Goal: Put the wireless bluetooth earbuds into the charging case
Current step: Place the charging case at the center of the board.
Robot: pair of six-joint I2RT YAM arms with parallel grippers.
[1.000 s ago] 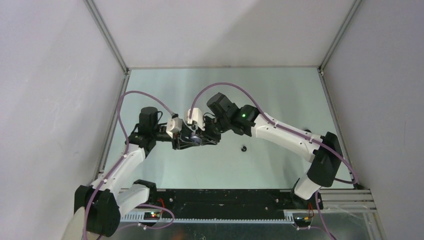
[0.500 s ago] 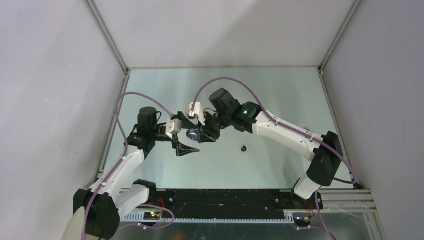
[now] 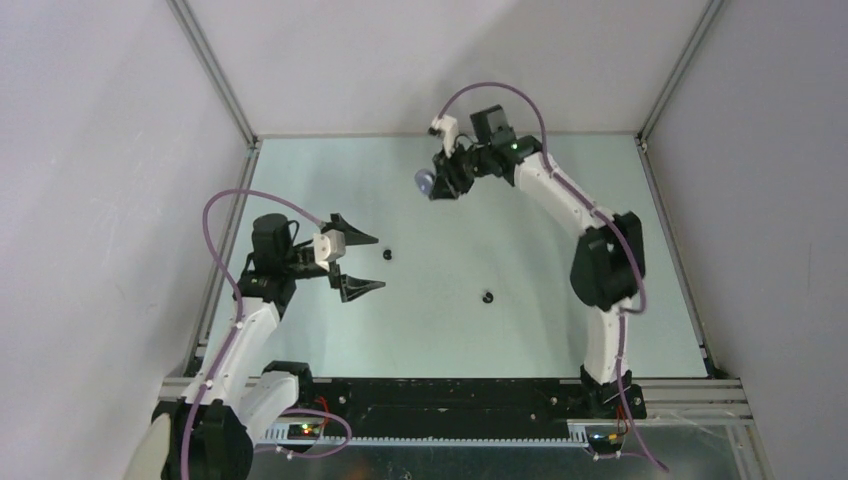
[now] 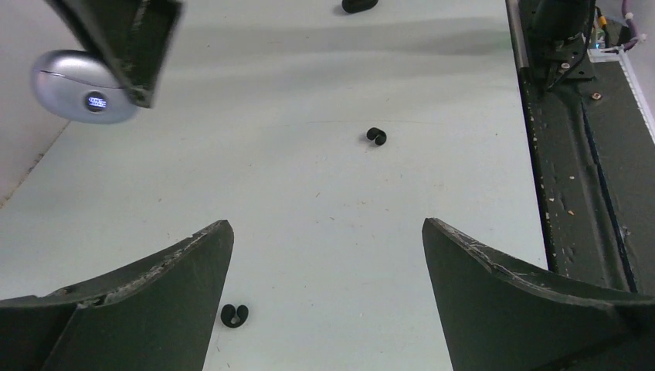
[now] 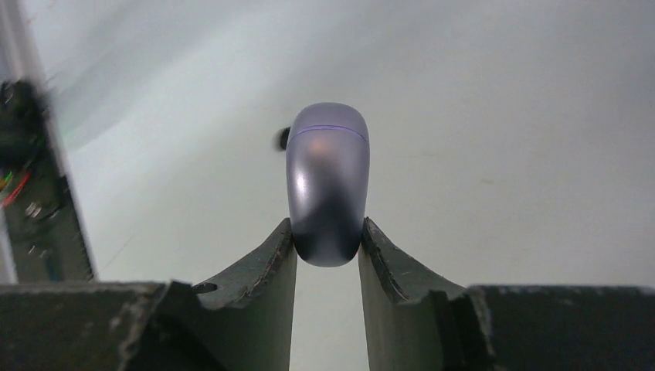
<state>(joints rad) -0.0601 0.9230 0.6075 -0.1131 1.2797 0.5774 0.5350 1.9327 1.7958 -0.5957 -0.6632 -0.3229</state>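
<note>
The charging case is a closed, glossy silver-purple pod held up over the back of the table. My right gripper is shut on it, pinching its lower end between both fingers. In the left wrist view the case hangs at the upper left. My left gripper stands wide open and holds nothing. One black earbud lies on the table just off its fingertips, beside the left finger. A second black earbud lies further right, apart from both grippers.
The black rail runs along the table's near edge. Grey walls close in the table on three sides. A small dark object is cut off at the top of the left wrist view.
The right arm has swung the case away to the back of the table. My left gripper has opened wide and drawn back left. A black earbud now lies where they met.
</note>
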